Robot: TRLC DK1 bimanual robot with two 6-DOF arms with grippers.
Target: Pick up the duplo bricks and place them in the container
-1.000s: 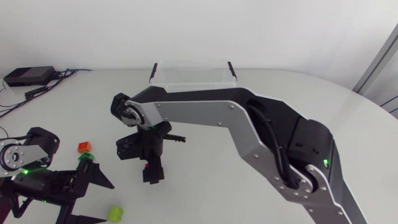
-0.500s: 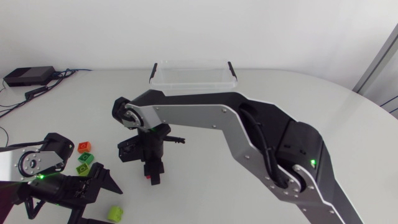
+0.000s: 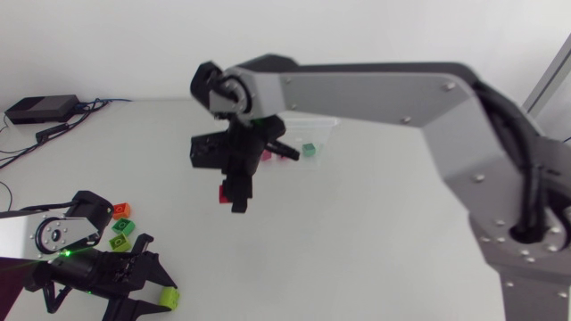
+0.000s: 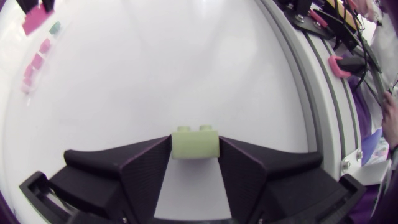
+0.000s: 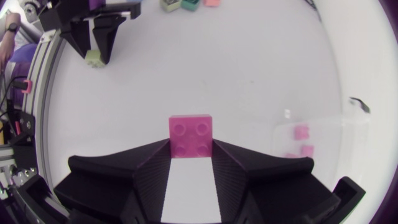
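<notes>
My right gripper point(image 3: 235, 192) hangs above the table, shut on a magenta brick point(image 3: 222, 193); in the right wrist view the brick point(image 5: 191, 135) sits clamped between its fingers. The clear container point(image 3: 327, 132) stands behind that arm, partly hidden, with a green brick point(image 3: 309, 150) and some pink ones point(image 3: 266, 157) inside. At the front left, my left gripper point(image 3: 147, 294) is down on the table, shut on a lime brick point(image 4: 194, 142), with both fingers against its sides. An orange brick point(image 3: 122, 211) and two green bricks point(image 3: 120, 229) lie just behind the left arm.
A dark box with cables point(image 3: 40, 110) lies at the table's back left. The right arm's long silver link point(image 3: 384, 89) spans the table above its middle. The right wrist view has the container point(image 5: 311, 140) off to the side of the gripper, pink bricks inside.
My right gripper shut on the magenta brick, lifted it off the table and carried it toward the container. My left gripper moved onto the lime brick and shut on it.
</notes>
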